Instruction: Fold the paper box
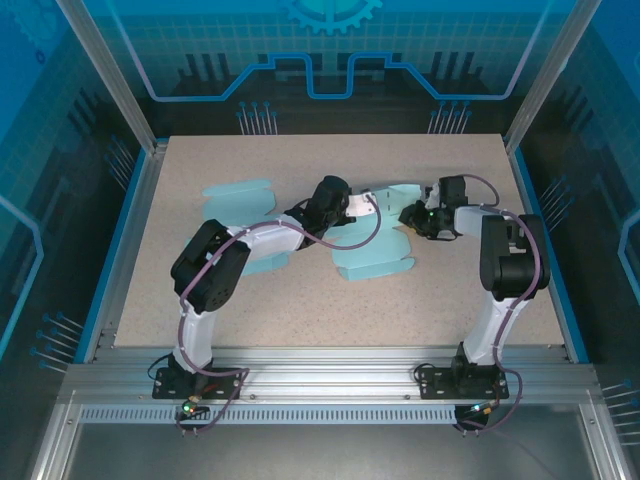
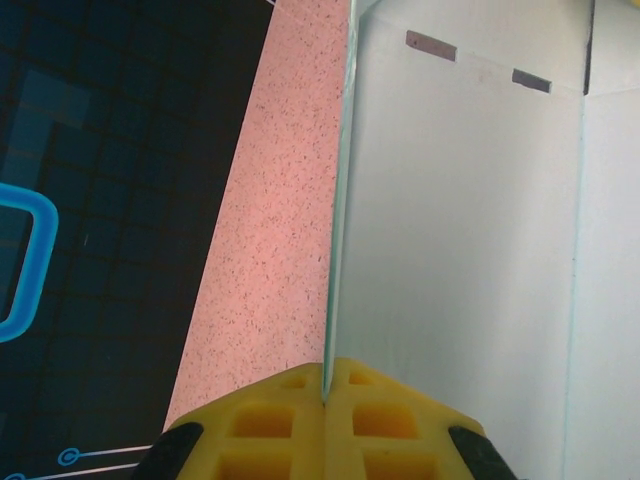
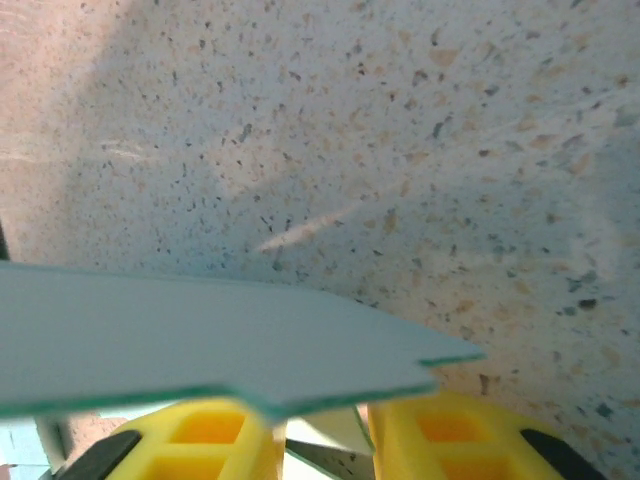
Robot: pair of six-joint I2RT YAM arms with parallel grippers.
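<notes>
Standing by the rig, I'd call this an early step: raising the first walls. The box [image 1: 375, 262] is a pale teal blank lying mostly flat in the middle of the table [image 1: 330, 315], its rounded flaps splayed out to each side.

The left gripper [image 2: 325, 400] is closed tight on the edge of one panel [image 2: 460, 250], its yellow fingertips meeting with the thin sheet pinched between them. That panel appears to stand up on edge from the tabletop. The right gripper [image 3: 320, 445] sits at the blank's right end with its fingers a narrow gap apart. A flap [image 3: 200, 340] crosses just over the tips, and I see no pinch on it.

Next, I'd guess, the right side needs a firm hold on that flap. Then both arms should swing their parts up along the creases together, so the sheet bends rather than buckles.

The card looks thin, smooth and matte. It has crisp scored lines and two small dark slots [image 2: 431, 45] near the panel's far edge. The tabletop is hard and speckled like stone.
</notes>
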